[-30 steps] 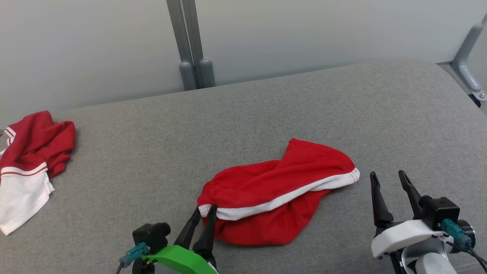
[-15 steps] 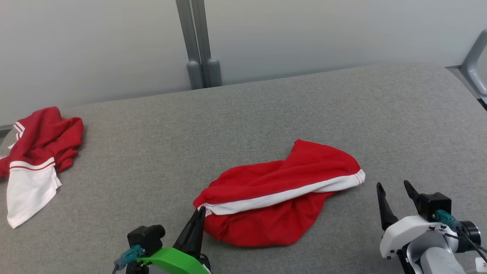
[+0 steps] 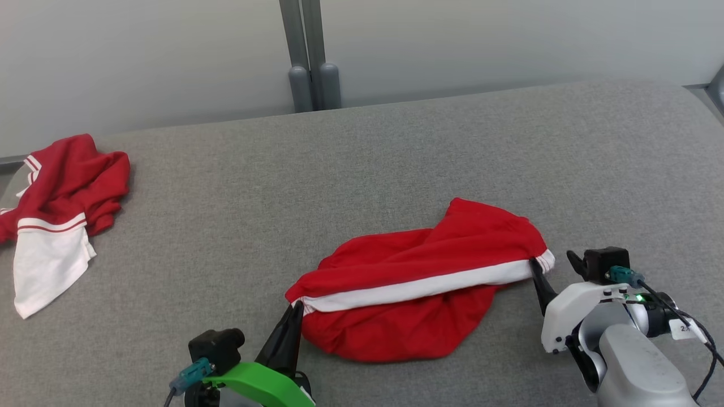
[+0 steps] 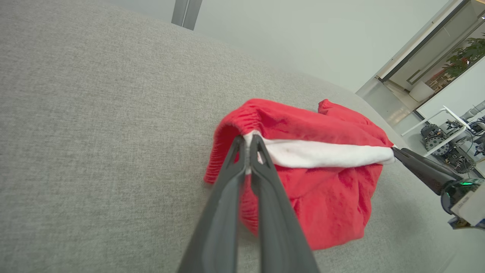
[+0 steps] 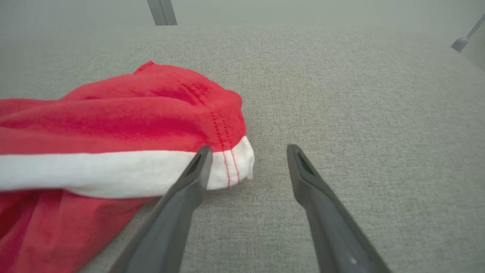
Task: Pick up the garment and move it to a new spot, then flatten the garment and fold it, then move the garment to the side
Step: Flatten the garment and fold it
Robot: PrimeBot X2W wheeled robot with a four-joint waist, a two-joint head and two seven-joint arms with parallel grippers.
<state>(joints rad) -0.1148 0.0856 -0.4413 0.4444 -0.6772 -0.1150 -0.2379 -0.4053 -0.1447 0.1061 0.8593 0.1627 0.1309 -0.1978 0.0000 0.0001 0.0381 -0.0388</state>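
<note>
Red-and-white garment (image 3: 418,282), loosely bunched, lies on a grey fabric-covered table (image 3: 350,164), near its front edge and between the robot's two grippers. A white band runs across the garment from end to end. The left gripper (image 3: 295,310) has its two dark fingers pressed together on the band's left corner, a pinch seen close up in the left wrist view (image 4: 246,141). The right gripper (image 3: 551,261) is spread wide and holds nothing; in the right wrist view (image 5: 249,149) one finger rests against the band's right end while the other stands clear over bare table. This looks like the first step, taking hold before the pick-up. The next move probably calls for the right gripper to slide a little further onto the band, close on it, and then rise evenly with the left so the cloth hangs flat. A second earlier the left gripper was open around that corner and the right gripper stood apart from the cloth; the head camera has also shifted. A second red-and-white garment (image 3: 56,209) lies crumpled at the table's far left.
</note>
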